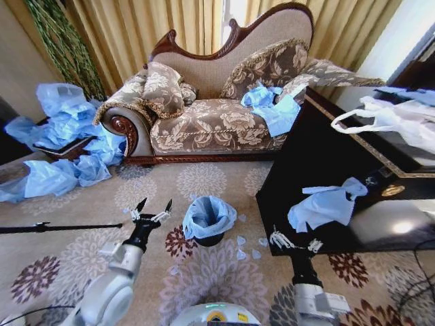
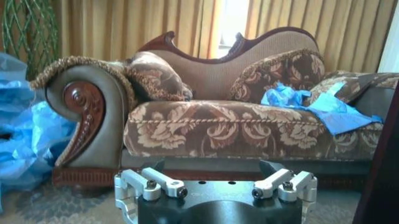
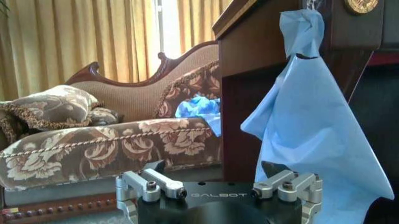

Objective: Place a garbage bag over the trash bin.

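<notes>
From the head view, the trash bin (image 1: 209,238) stands on the patterned carpet (image 1: 204,183) just in front of the robot, and a light-blue garbage bag (image 1: 206,214) already sits over its mouth, the plastic bunched loosely around the rim and sagging into the hollow, so the lining looks largely done though not smoothed down. The left end effector (image 1: 152,210) hovers just beside the bin on its left, fingers spread wide with nothing between them, a stance that suits having let go of the rim or being ready to tug it again. The right end effector (image 1: 296,242) hangs in front of the dark cabinet's side, also parted and empty, near a second blue bag (image 1: 326,206) hanging from a knob there. Spare blue bags lie in a heap (image 1: 64,136) by the sofa (image 1: 217,95) and on its seat. In the left wrist view, the left end effector (image 2: 216,170) faces the sofa with its jaws apart and bare. In the right wrist view, the right end effector (image 3: 218,170) is likewise open, and the second bag (image 3: 311,126) hangs close ahead of it down the cabinet's side.
</notes>
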Tool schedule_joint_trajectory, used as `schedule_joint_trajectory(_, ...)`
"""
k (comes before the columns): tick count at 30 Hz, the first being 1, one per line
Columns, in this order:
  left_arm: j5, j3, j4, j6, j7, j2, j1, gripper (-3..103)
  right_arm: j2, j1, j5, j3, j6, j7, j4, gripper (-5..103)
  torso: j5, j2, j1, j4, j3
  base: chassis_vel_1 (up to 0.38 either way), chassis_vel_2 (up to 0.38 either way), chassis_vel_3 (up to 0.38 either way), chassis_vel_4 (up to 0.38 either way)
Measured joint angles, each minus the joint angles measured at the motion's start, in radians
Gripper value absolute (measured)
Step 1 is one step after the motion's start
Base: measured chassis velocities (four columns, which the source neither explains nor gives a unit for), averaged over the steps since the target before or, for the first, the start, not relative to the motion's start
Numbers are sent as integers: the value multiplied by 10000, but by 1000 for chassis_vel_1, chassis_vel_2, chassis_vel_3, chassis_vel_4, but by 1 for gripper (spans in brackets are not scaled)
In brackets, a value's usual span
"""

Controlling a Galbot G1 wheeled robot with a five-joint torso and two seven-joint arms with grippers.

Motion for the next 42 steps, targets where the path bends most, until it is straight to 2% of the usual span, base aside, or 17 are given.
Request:
schedule_joint_trajectory(3,-280,-299,-138,148,-55,284,-13,100,-3,1,0,7,0,0,0,100,-1,0,1,1,0,0,0,0,0)
schedule_joint_trajectory(8,-1894,-361,-29,1356,-508,1591,-674,102,-16,21,3,7,2,-2,0,100,0,0,0,4,0,0,0,0,0)
schedule_joint_trajectory(11,-4126,310,795,2773,-605,3791,-2171,97,-26,35,13,5,6,-9,-20,100,4,-1,2,2,3,0,0,0,0)
schedule_joint_trajectory(12,-4126,310,795,2773,-605,3791,-2171,97,-26,35,13,5,6,-9,-20,100,4,-1,2,2,3,0,0,0,0)
schedule_joint_trajectory(15,-4865,1261,1668,3226,-368,4674,-3401,90,-31,40,19,5,6,-14,-26,100,-1,-1,2,-2,2,0,0,0,0)
schedule_joint_trajectory(16,-5143,2173,2241,3505,-92,5046,-4344,80,-32,44,22,3,7,-17,-32,100,0,-1,2,-2,3,0,0,0,0)
schedule_joint_trajectory(18,-5414,4400,3200,3786,215,5284,-6410,80,-36,49,26,2,9,-21,-41,100,-2,-2,3,2,3,0,0,0,0)
schedule_joint_trajectory(19,-5474,5999,3773,3864,379,5189,-8019,69,-38,52,28,2,10,-23,-46,100,-8,-2,3,0,4,0,0,0,0)
schedule_joint_trajectory(20,-5474,5999,3773,3864,379,5189,-8019,69,-38,52,28,2,10,-23,-46,100,-8,-2,3,0,4,0,0,0,0)
schedule_joint_trajectory(22,-5508,8250,4578,3939,559,4660,-10345,58,-39,55,31,-2,11,-29,-51,100,5,-2,3,-1,3,0,0,0,0)
schedule_joint_trajectory(23,-5508,8250,4578,3939,559,4660,-10345,58,-39,55,31,-2,11,-29,-51,100,5,-2,3,-1,3,0,0,0,0)
schedule_joint_trajectory(26,-5611,10487,5560,4042,792,3583,-12667,47,-41,57,35,-1,13,-30,-58,100,4,-2,3,-4,3,0,0,0,0)
schedule_joint_trajectory(30,-5977,11598,6355,4581,693,2500,-13946,36,-43,59,37,-5,13,-33,-62,100,3,-2,3,0,2,0,0,0,0)
schedule_joint_trajectory(31,-6032,11974,6767,4826,515,2007,-14286,26,-43,60,38,-4,14,-34,-64,100,4,-2,3,-3,2,0,0,0,0)
schedule_joint_trajectory(33,-6156,12439,7343,5185,205,1393,-14612,26,-45,60,39,-4,14,-35,-65,100,5,-3,3,-2,2,0,0,0,0)
schedule_joint_trajectory(36,-6242,13227,8560,5896,-245,180,-14939,4,-47,63,41,-3,16,-36,-70,100,0,-3,3,0,3,0,0,0,0)
schedule_joint_trajectory(42,-6202,13840,9875,6846,-753,-1039,-15123,0,-50,65,45,-5,15,-38,-74,100,3,-2,2,-5,1,0,0,0,0)
